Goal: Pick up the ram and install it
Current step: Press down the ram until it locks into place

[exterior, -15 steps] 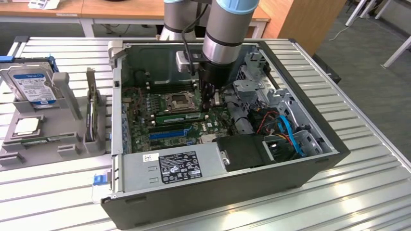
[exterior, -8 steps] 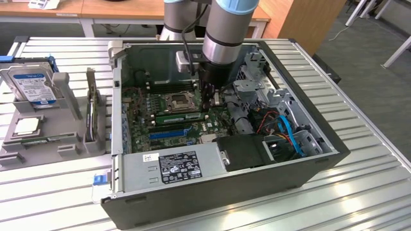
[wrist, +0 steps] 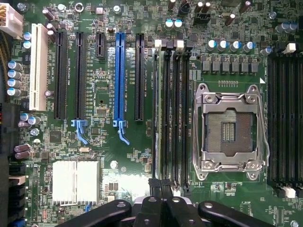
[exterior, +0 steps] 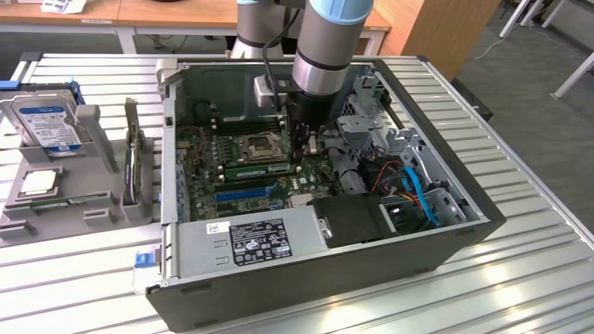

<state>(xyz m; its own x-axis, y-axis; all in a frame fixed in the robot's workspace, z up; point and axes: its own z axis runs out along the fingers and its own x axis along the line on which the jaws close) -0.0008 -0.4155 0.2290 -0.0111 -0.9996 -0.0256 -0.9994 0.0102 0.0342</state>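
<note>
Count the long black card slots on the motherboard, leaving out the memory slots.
3. One long black slot sits beside the white slot, a second is next to it, and a third lies between the blue slot and the memory slots. None seems hidden.

Lab or office workroom: open computer case [exterior: 325, 229] on slatted metal counter [exterior: 519, 278], wooden desks [exterior: 167, 14] behind, grey carpet floor [exterior: 529, 76], hard drive [exterior: 46, 122] in a holder.
</note>
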